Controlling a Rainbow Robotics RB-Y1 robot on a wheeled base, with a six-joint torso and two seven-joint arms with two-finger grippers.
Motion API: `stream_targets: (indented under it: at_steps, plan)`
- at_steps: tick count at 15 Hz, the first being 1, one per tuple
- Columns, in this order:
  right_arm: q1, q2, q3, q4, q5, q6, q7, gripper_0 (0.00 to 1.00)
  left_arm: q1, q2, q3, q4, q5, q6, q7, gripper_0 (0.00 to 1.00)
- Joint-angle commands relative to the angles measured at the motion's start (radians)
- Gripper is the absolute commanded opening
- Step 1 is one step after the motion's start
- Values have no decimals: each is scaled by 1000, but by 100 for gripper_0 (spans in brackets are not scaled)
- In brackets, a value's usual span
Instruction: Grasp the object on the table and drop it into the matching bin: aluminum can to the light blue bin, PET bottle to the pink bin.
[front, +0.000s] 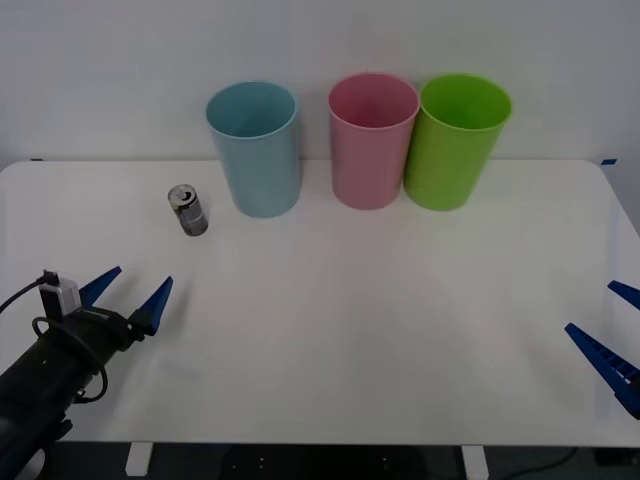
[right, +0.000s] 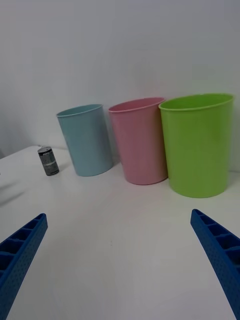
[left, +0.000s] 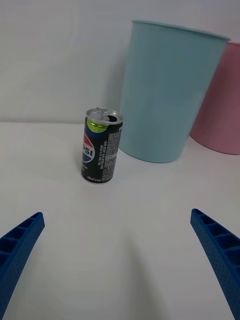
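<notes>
Nothing was yet grasped: the small dark grey aluminum can (front: 187, 210) stood upright on the white table (front: 350, 330) just beside the tall light blue plastic bin (front: 255, 150), the left gripper (front: 128, 295) spread wide and empty, short of it, the right gripper (front: 610, 335) parked agape at the table's right edge.

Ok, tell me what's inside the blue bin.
From the front view, the blue bin shows only bare inner wall below its rim; its bottom is hidden. The can stands upright on the table beside it, not inside.
</notes>
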Motion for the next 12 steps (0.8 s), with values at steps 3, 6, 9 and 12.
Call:
stream_targets:
  at_steps: [3, 6, 9, 12]
  plan:
    - [0, 0, 0, 0, 0, 0, 0, 100, -63, -28, 0, 36, -33, 53, -2, 100]
    - [0, 0, 0, 0, 0, 0, 0, 100, -137, -28, 0, 118, -34, 56, -12, 100]
    - [0, 0, 0, 0, 0, 0, 0, 100, -214, -28, 3, 196, -53, 68, -23, 100]
    - [0, 0, 0, 0, 0, 0, 0, 100, -289, -28, 5, 274, -83, 99, -34, 100]
